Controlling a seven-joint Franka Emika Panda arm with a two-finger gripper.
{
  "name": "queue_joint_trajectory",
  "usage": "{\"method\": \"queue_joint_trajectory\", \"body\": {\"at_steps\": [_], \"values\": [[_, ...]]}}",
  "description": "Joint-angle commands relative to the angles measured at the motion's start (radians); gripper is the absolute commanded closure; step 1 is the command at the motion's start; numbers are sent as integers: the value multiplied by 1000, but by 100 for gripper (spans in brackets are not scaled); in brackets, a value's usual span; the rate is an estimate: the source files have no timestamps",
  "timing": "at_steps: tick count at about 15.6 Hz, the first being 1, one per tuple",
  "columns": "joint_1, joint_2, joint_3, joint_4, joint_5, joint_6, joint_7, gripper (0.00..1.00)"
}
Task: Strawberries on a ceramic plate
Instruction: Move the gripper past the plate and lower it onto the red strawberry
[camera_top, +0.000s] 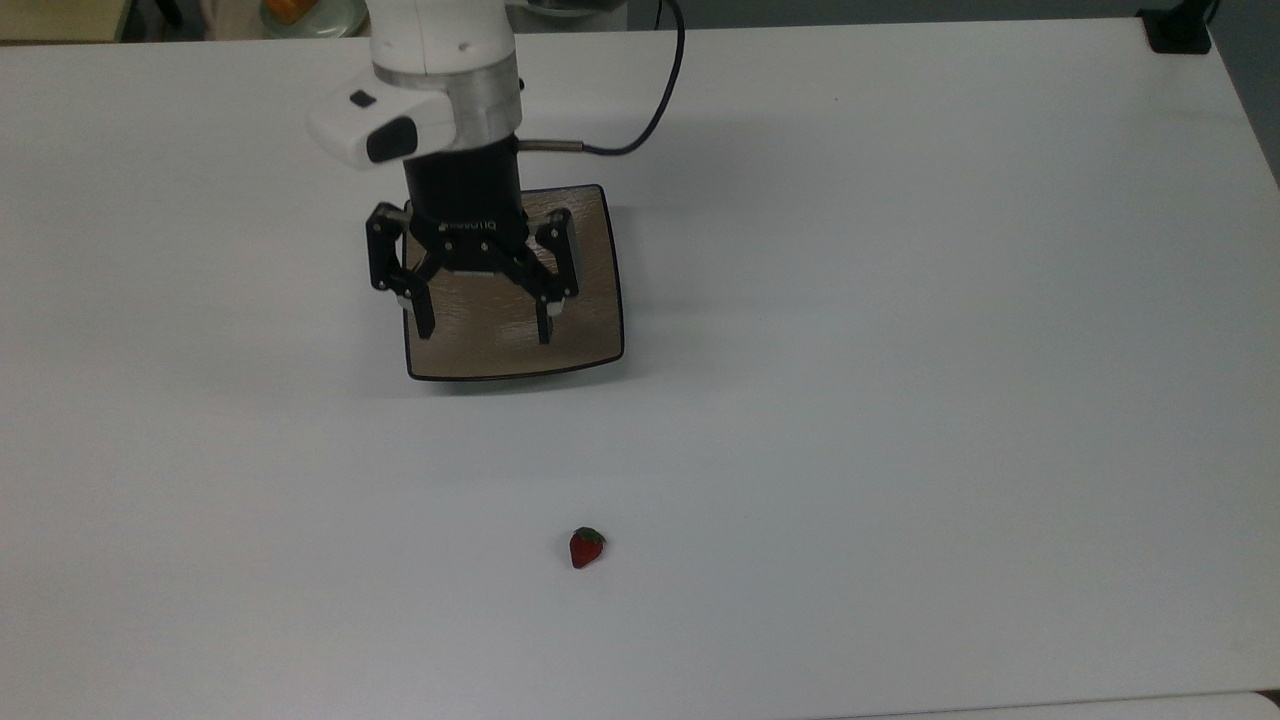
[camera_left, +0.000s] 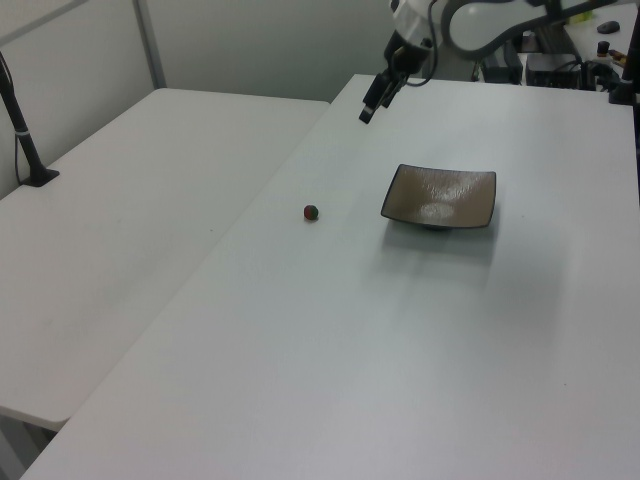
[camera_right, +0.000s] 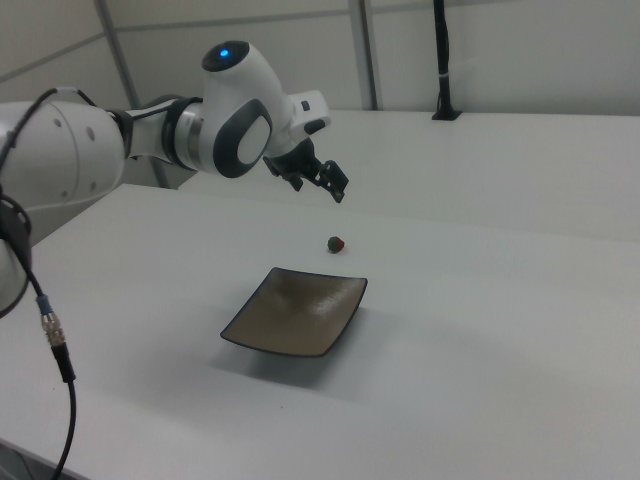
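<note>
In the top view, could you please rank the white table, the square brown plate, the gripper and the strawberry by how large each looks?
1. White table, by far the largest.
2. Square brown plate and open gripper: they look alike in size, and the gripper is raised nearer the camera, so I would not rank them.
3. Strawberry, the smallest.

Top view: gripper (camera_top: 478, 325) above plate (camera_top: 590, 300); strawberry (camera_top: 586, 547) on table (camera_top: 900, 400), well below plate.
</note>
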Motion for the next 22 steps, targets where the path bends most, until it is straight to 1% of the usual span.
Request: {"method": "queue_joint_trajectory", "body": {"at_steps": [1, 4, 9, 12, 14, 16, 19, 22], "values": [[17, 114, -11, 114, -16, 18, 15, 0], [31, 160, -11, 116, -11, 131, 25, 0], [66, 249, -13, 146, -16, 199, 36, 0], [80, 294, -14, 160, -18, 281, 36, 0], [82, 317, -16, 160, -19, 340, 36, 0], [82, 360, -17, 163, -25, 409, 35, 0], [82, 409, -19, 168, -60, 493, 35, 0], [82, 468, -19, 214, -61, 541, 35, 0]]}}
